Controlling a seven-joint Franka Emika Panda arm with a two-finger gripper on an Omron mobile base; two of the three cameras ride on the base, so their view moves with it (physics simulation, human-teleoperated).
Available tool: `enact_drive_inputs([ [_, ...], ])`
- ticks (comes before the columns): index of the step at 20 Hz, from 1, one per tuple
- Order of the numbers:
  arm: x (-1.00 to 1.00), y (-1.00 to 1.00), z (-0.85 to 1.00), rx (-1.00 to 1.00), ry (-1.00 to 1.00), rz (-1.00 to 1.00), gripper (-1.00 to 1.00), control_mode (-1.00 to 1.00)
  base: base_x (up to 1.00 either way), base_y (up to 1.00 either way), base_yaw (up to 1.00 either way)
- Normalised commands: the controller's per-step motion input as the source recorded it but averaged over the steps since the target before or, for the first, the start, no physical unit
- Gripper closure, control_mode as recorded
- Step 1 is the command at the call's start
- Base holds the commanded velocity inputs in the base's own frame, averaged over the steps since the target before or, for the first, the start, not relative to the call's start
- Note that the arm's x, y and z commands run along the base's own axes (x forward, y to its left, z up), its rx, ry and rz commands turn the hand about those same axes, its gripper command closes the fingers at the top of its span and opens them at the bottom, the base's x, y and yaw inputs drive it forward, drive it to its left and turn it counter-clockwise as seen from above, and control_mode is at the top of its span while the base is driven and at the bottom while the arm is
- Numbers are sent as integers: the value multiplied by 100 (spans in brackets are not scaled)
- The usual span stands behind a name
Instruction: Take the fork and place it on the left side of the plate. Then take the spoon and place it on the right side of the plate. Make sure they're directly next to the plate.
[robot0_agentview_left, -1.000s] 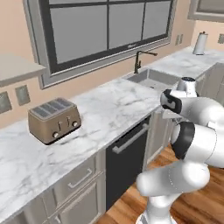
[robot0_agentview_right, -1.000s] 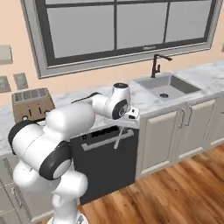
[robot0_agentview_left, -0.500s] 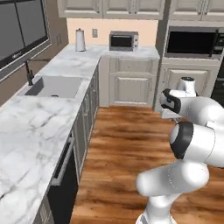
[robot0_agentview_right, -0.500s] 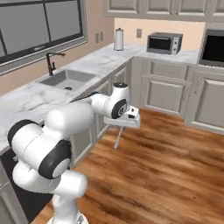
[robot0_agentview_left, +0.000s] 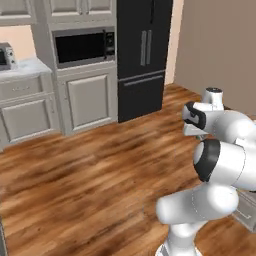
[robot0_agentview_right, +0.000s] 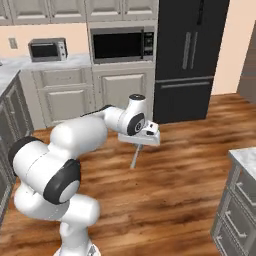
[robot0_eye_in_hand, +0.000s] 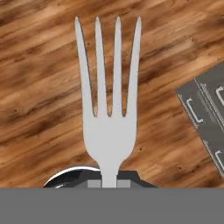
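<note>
- The end effector (robot0_agentview_right: 141, 141) is closed narrowly on the fork (robot0_eye_in_hand: 109, 103), which is gripped at the neck of its handle; the tines point away from the hand, over the wooden floor (robot0_agentview_left: 90, 180).
- In the right base view the fork is seen hanging below the hand, slanted downward, clear of the floor and of every cabinet.
- The step in hand is judged to be the carry of the fork toward the plate, so the grip is best kept firm and the wrist kept level, so that the slim handle is not allowed to pivot between the jaws.
- For a good placement, the fork should be brought down parallel to the plate's left edge and released only once it is lying flat, just beside the rim.
- The grey drawer fronts (robot0_eye_in_hand: 209, 114) at the edge of the hand view are near the carrying path and should be given room.
- The fork's handle end is cut off at the bottom of the hand view, but the pinch point can be made out.
</note>
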Motion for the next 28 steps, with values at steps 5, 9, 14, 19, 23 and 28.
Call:
enact_drive_inputs([
  [5, 0, 0, 0, 0, 0, 0, 100, 100, 0, 3, -99],
  [9, 0, 0, 0, 0, 0, 0, 100, 100, 16, 3, -79],
  [14, 0, 0, 0, 0, 0, 0, 100, 100, 48, 26, -54],
  [19, 0, 0, 0, 0, 0, 0, 100, 100, 66, 46, -29],
  [23, 0, 0, 0, 0, 0, 0, 100, 100, 63, 61, -15],
  [28, 0, 0, 0, 0, 0, 0, 100, 100, 63, 64, -11],
])
